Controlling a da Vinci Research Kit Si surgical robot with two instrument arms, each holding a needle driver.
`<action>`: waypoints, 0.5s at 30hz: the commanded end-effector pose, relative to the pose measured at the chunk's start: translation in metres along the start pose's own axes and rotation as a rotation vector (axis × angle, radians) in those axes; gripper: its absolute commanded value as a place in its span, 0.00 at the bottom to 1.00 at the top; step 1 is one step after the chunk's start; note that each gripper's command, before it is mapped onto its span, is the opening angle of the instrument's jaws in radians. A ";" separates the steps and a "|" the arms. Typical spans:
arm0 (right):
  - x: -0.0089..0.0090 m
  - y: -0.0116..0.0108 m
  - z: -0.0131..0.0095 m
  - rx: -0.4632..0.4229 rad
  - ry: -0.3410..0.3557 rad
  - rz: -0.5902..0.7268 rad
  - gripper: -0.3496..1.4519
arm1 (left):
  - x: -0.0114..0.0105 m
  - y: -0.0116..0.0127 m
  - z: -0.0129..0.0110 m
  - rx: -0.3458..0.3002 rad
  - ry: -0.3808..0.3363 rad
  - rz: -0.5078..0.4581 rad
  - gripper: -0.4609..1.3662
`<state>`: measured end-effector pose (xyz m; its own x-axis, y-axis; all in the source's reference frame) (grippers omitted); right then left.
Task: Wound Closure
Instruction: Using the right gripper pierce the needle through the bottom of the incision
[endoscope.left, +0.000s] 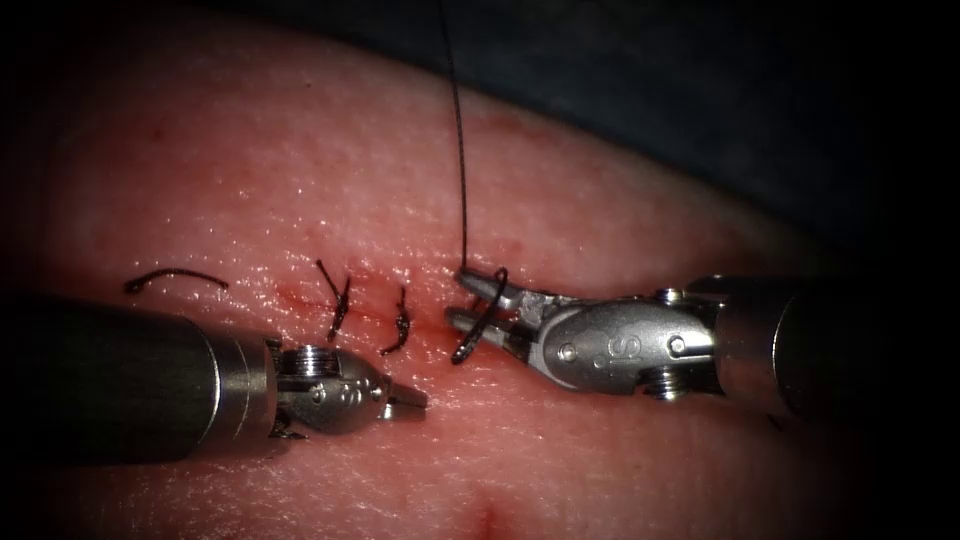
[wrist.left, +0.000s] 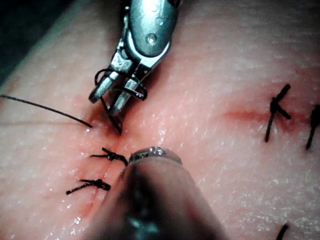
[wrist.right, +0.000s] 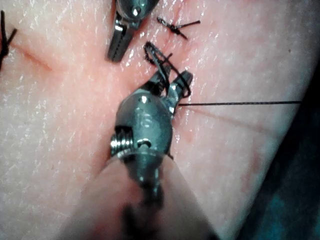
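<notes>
The tissue (endoscope.left: 600, 230) carries a short cut (endoscope.left: 290, 294) closed by two knotted stitches (endoscope.left: 339, 303) (endoscope.left: 399, 327). My right tool (endoscope.left: 459, 297) stands at the cut's right end with its jaws open and a loop of thread (endoscope.left: 489, 310) wrapped around both. From there the thread (endoscope.left: 463, 180) runs straight up out of the picture. My left tool (endoscope.left: 412, 399) lies just below the stitches, jaws shut on nothing. The right wrist view has the open jaws (wrist.right: 173, 80) with the loop around them, and the thread (wrist.right: 240, 103) leading away.
A loose cut end of thread (endoscope.left: 175, 275) lies on the tissue at the left. Red fluid stains the skin around the stitches. The left wrist view has further stitches (wrist.left: 276, 112) farther along the tissue. The tissue's far edge (endoscope.left: 640, 150) drops to dark cloth.
</notes>
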<state>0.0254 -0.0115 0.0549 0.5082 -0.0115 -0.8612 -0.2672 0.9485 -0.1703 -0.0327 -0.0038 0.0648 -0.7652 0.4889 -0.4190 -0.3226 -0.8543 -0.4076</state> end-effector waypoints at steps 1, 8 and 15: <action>0.0000 0.0001 -0.0002 -0.002 0.002 -0.002 0.00 | 0.0000 0.0000 0.0000 -0.008 0.001 0.000 0.06; -0.0002 0.0003 -0.0004 -0.018 0.007 -0.054 0.00 | 0.0000 0.0001 0.0000 -0.014 0.002 0.000 0.06; -0.0003 0.0010 0.0003 -0.020 0.082 -0.067 0.00 | 0.0003 0.0000 0.0002 -0.013 0.002 -0.002 0.06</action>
<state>0.0252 -0.0105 0.0550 0.4614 -0.1015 -0.8813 -0.2461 0.9398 -0.2371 -0.0330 -0.0036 0.0647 -0.7626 0.4910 -0.4211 -0.3201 -0.8522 -0.4138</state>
